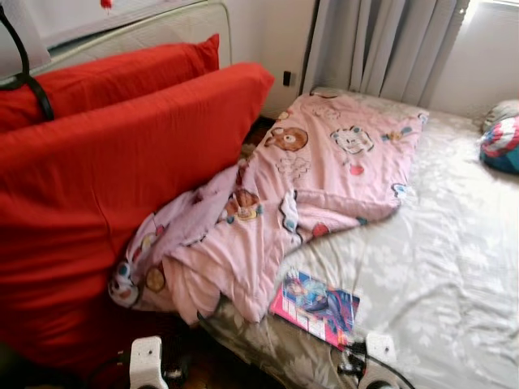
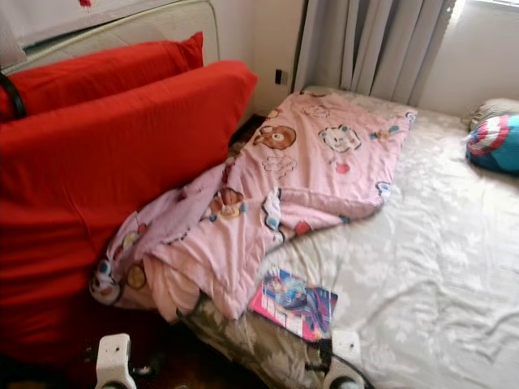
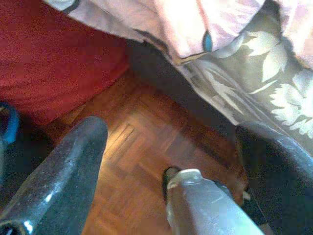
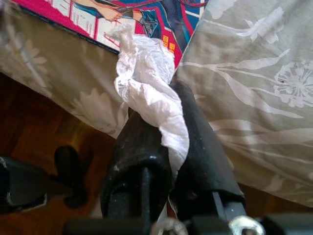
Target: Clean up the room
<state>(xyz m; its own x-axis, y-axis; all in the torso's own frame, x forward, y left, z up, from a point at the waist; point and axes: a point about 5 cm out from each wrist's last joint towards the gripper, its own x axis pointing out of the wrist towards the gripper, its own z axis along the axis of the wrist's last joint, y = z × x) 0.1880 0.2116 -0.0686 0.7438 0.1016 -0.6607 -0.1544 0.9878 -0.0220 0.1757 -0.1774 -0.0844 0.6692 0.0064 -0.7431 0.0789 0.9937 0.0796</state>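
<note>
The right gripper point(image 4: 164, 127) is clamped on a crumpled white tissue point(image 4: 146, 93), which bulges out past the fingertips. This grip is visible in the right wrist view; the head views show just the white wrist housing point(image 1: 375, 356) at the near edge of the bed. The tissue is held above the bed edge, just beside a magazine point(image 1: 316, 306) with a pink border that lies flat on the grey floral bedsheet point(image 1: 454, 267).

The left gripper point(image 3: 171, 161) is spread wide, holding nothing, above the parquet floor point(image 3: 142, 147) between the bed and a red cushion point(image 1: 105, 194). The floor is seen clearly from the left wrist.

A pink cartoon-print blanket point(image 1: 308, 178) lies bunched across the bed, one corner hanging over the edge against the cushion. A second red cushion point(image 1: 113, 77) stands behind the first. A round blue and red pillow point(image 1: 501, 144) rests at the far right, below the grey curtains point(image 1: 381, 49).
</note>
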